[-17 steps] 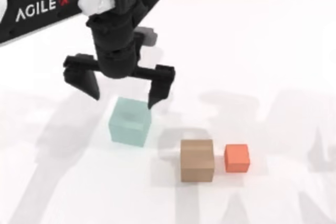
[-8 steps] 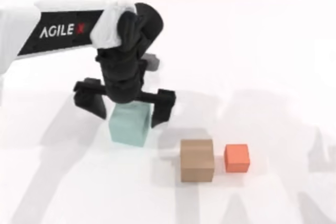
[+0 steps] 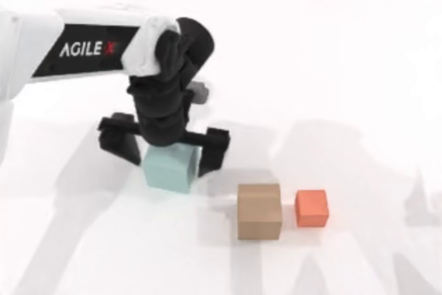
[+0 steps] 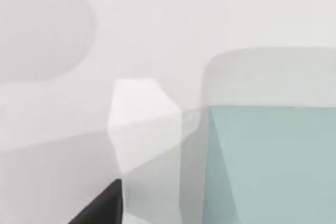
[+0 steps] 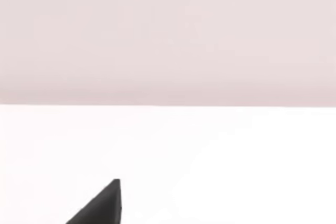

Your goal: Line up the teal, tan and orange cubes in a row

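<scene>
The pale teal cube (image 3: 168, 168) sits left of centre on the table, and it fills one side of the left wrist view (image 4: 273, 166). My left gripper (image 3: 166, 148) is open and lowered over it, with one finger (image 3: 119, 140) to the cube's left and the other (image 3: 210, 153) to its right, both apart from its faces. The tan cube (image 3: 259, 211) and the small orange cube (image 3: 311, 208) stand side by side to the right and nearer the front. My right gripper is outside the top view. Only one dark fingertip (image 5: 105, 205) of it shows, far to one side, over bare table.
The white table (image 3: 359, 88) stretches around the cubes, with a pale wall along the back (image 5: 168, 35). The left arm's white link (image 3: 76, 46) reaches in from the left edge.
My left gripper has come down and slightly forward, from above and behind the teal cube to astride it. None of the three cubes has moved.
</scene>
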